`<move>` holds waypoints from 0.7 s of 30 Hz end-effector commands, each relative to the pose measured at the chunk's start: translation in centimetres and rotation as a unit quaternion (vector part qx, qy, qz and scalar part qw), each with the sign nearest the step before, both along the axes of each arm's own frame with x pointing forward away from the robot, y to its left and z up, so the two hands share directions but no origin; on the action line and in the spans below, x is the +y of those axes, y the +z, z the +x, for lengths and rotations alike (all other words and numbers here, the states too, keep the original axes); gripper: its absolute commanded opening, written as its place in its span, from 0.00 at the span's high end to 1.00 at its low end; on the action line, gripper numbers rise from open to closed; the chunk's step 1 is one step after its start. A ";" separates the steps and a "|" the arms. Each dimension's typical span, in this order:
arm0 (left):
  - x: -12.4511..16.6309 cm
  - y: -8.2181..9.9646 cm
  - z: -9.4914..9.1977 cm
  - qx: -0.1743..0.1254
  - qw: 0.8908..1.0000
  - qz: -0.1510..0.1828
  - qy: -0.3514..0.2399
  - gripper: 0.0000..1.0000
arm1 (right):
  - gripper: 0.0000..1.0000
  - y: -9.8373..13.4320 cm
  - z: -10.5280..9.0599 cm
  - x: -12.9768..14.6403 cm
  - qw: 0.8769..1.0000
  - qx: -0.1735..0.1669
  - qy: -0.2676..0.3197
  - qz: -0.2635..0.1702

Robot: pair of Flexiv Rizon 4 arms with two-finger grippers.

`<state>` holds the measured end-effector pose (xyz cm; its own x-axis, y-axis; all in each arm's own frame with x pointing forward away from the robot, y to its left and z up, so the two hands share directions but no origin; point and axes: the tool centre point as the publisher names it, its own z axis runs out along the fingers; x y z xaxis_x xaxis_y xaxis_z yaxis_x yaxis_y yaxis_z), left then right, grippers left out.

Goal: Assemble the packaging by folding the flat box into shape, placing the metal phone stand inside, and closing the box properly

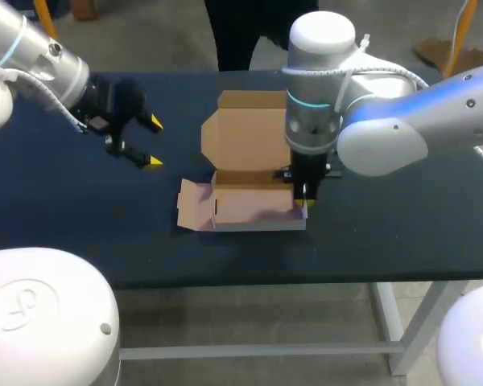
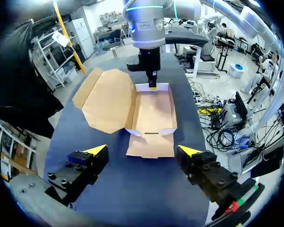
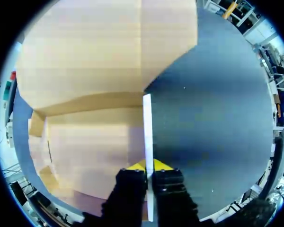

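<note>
Head view: the cardboard box (image 1: 249, 173) lies near the middle of the dark table (image 1: 64, 209), its tray partly folded up and its lid (image 1: 245, 129) spread flat toward 12 o'clock. A loose flap (image 1: 195, 207) sticks out at the tray's 9 o'clock. The right gripper (image 1: 303, 207) points straight down onto the tray's wall at 3 o'clock. The left gripper (image 1: 151, 141) hangs over bare table well apart from the box, at its 9 o'clock, with its yellow tips spread and nothing between them.

Left wrist view: the left gripper is released, its fingers wide apart. The box sits at its 12 o'clock, with the flap nearest to it. At the tray's far end the right gripper comes down onto a white wall edge.

Right wrist view: the right gripper is clenched on the box's thin white side wall (image 3: 147, 123), which stands upright between its two fingers and runs ahead toward 12 o'clock. Tray floor lies to one side of the wall and table to the other.
</note>
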<state>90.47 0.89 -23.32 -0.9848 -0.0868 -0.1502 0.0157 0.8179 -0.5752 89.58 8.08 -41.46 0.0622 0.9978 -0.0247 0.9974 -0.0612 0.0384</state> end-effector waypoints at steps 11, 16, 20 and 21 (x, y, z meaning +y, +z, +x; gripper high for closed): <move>-0.5 -0.5 -3.5 0.198 0.879 -0.126 0.416 0.00 | 1.00 0.1 0.1 0.0 1.000 0.002 0.000 0.000; -0.8 -2.1 -2.8 0.220 0.839 -0.086 0.489 0.00 | 1.00 0.1 0.1 0.0 1.000 0.002 0.000 0.000; -0.8 -2.1 -2.8 0.220 0.839 -0.086 0.489 0.00 | 1.00 0.1 0.1 0.0 1.000 0.002 0.000 0.000; -0.8 -2.1 -2.8 0.220 0.839 -0.086 0.489 0.00 | 1.00 0.1 0.1 0.0 1.000 0.002 0.000 0.000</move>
<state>87.60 0.59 -25.42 -0.7412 -0.6428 0.1935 -0.6111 0.5267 -0.5910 89.59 8.07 -41.46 0.0622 0.9978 -0.0246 0.9974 -0.0613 0.0383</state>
